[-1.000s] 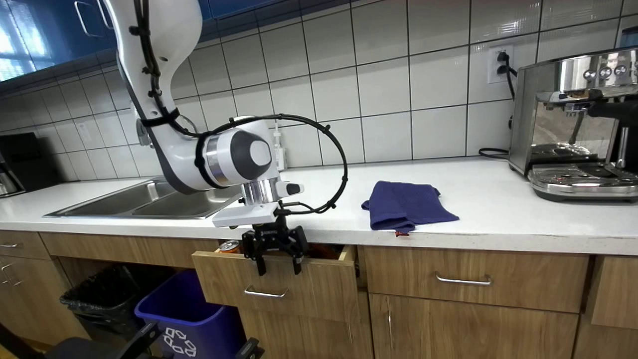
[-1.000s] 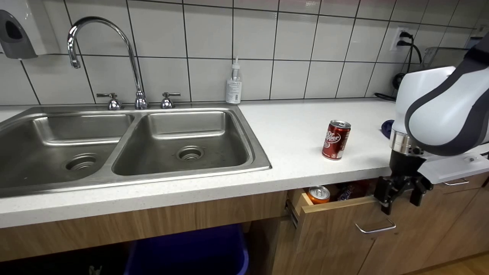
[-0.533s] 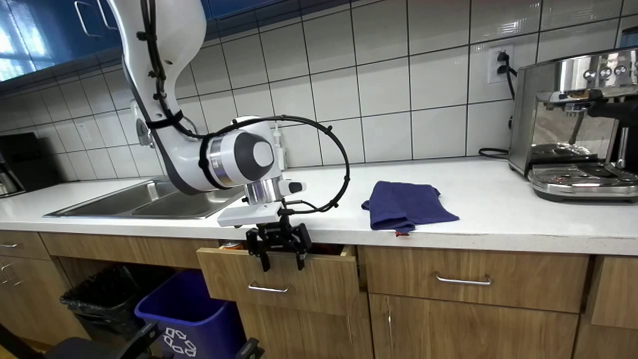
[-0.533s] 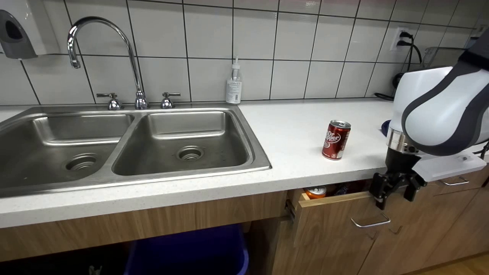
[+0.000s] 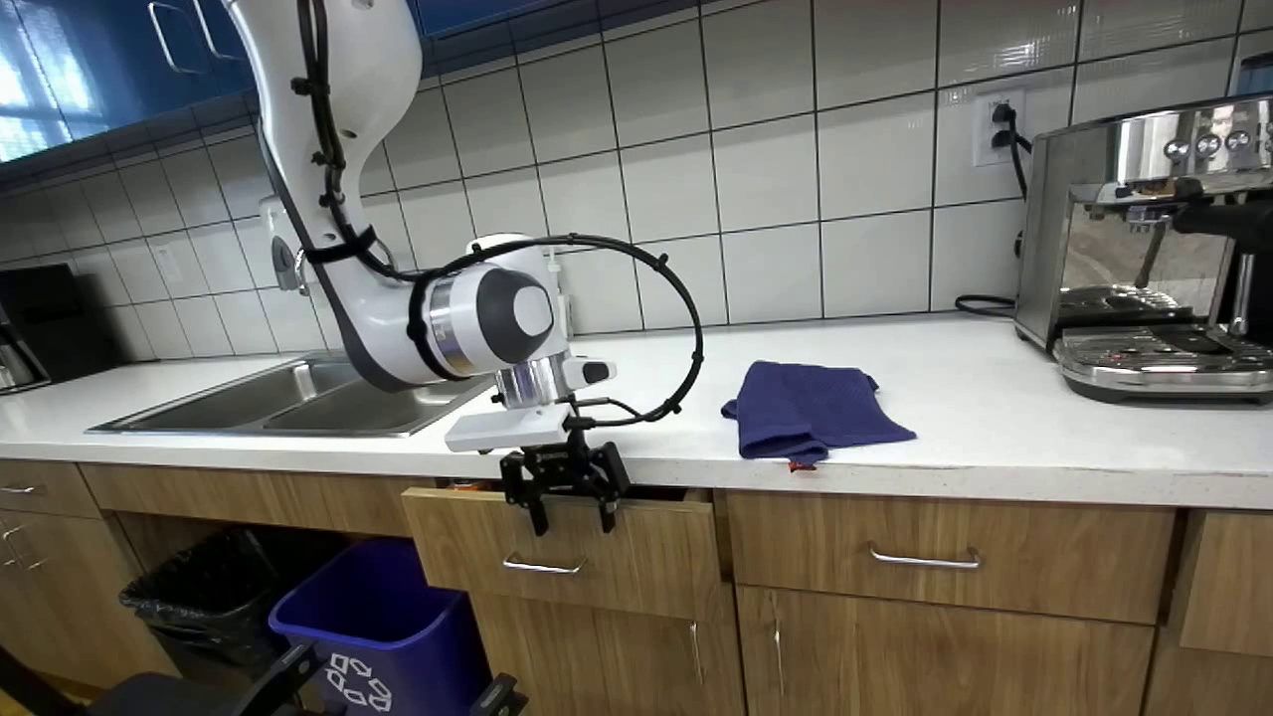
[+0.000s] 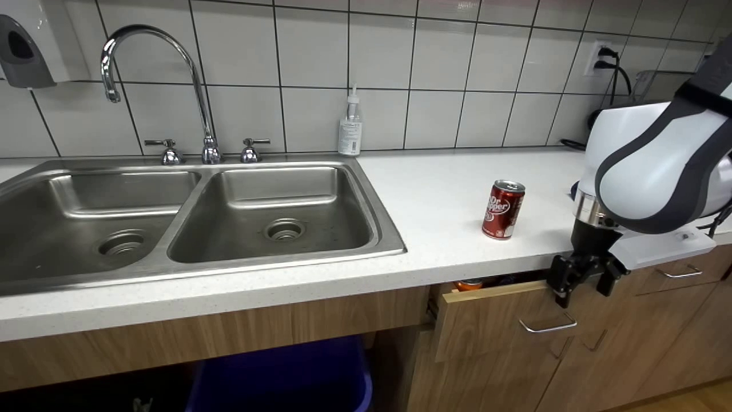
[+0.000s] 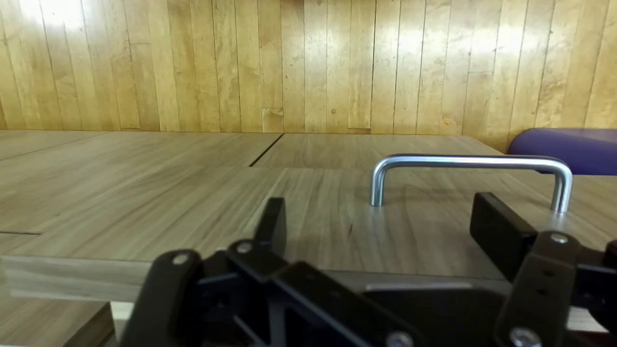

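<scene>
Partly out from under the white tabletop [image 6: 434, 189], a wooden drawer [image 6: 486, 326] with an orange can [image 6: 469, 285] inside, gripper [image 5: 574, 524] at its upper front, jaws spread wide, near the metal handle [image 7: 462, 161], red soda can [image 6: 503, 210] upright on top.

Bright glare on wooden floor [image 7: 315, 67]
</scene>
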